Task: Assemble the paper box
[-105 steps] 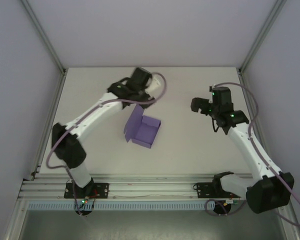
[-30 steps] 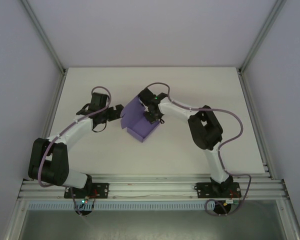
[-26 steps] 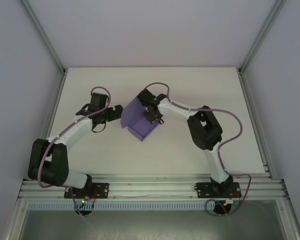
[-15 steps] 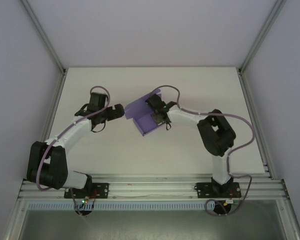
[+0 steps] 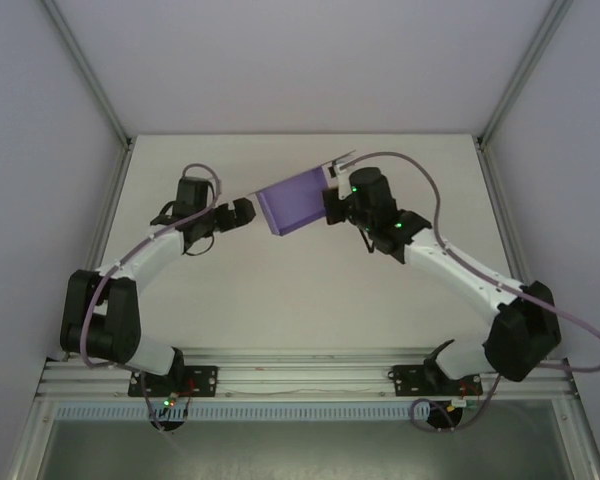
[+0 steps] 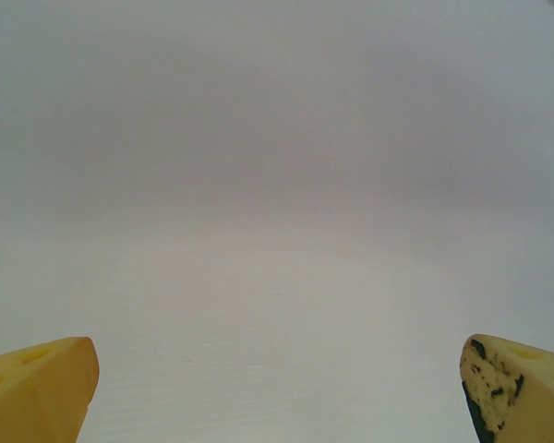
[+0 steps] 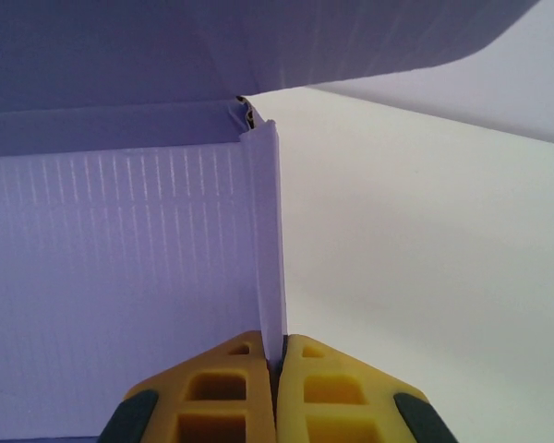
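paper box [image 5: 292, 203] shifted farther back than before, right tool [image 7: 279, 362] pinching its wall, left tool [image 5: 246, 212] spread beside it

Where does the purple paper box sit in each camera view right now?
Top external: paper box upper centre, between the two tools.
Right wrist: its ribbed wall across the left half, flap overhead.
Left wrist: open left tool over white table.
Shared landmark: right tool pinching the box's wall edge.
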You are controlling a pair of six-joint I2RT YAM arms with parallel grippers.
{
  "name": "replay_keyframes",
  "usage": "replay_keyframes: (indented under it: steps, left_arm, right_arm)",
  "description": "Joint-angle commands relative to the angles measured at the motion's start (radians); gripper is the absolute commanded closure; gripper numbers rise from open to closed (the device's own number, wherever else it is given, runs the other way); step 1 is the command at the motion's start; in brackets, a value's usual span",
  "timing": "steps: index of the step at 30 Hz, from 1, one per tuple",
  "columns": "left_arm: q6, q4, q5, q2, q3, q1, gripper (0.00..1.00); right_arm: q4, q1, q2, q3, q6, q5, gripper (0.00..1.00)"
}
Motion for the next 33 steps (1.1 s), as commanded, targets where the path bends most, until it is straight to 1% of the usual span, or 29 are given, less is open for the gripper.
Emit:
replay_keyframes:
  steps: [1, 3, 4, 8, 11, 14, 17, 19, 23, 27, 29, 33]
  left_arm:
    - [0.015, 0.222, 0.322, 0.015, 0.010, 0.000, 0.00]
    - [0.011, 0.286, 0.451, 0.026, 0.009, -0.006, 0.00]
    - [0.020, 0.299, 0.486, 0.029, 0.011, -0.014, 0.00]
    - [0.088, 0.239, 0.499, 0.040, 0.051, -0.059, 0.00]
    - [0.086, 0.292, 0.530, 0.039, 0.044, -0.078, 0.00]
    - [0.101, 0.306, 0.535, 0.037, 0.054, -0.101, 0.00]
    - [0.126, 0.274, 0.536, 0.053, 0.091, -0.120, 0.00]
    - [0.142, 0.268, 0.537, 0.056, 0.107, -0.129, 0.00]
    - [0.156, 0.261, 0.542, 0.064, 0.134, -0.149, 0.00]
    - [0.180, 0.234, 0.516, 0.060, 0.165, -0.173, 0.00]
    - [0.187, 0.222, 0.511, 0.061, 0.176, -0.177, 0.00]
    - [0.186, 0.211, 0.467, 0.057, 0.176, -0.177, 0.00]
  right_arm:
    - [0.091, -0.017, -0.019, -0.029, 0.081, -0.206, 1.00]
    - [0.097, -0.016, -0.008, -0.031, 0.086, -0.269, 1.00]
    - [0.113, -0.016, -0.003, -0.036, 0.095, -0.289, 1.00]
    - [0.135, -0.017, 0.028, -0.031, 0.115, -0.324, 1.00]
    - [0.140, -0.017, 0.058, -0.018, 0.115, -0.355, 1.00]
    - [0.121, -0.013, 0.103, 0.004, 0.107, -0.392, 1.00]
    - [0.032, 0.018, 0.141, 0.040, 0.044, -0.269, 1.00]
    - [-0.001, 0.050, 0.163, 0.048, 0.009, -0.150, 1.00]
    - [-0.056, 0.091, 0.227, 0.083, 0.000, -0.010, 1.00]
    - [-0.110, 0.151, 0.312, 0.146, -0.023, 0.248, 1.00]
    - [-0.122, 0.172, 0.335, 0.170, -0.031, 0.302, 1.00]
    - [-0.084, 0.175, 0.315, 0.164, 0.008, 0.310, 1.00]
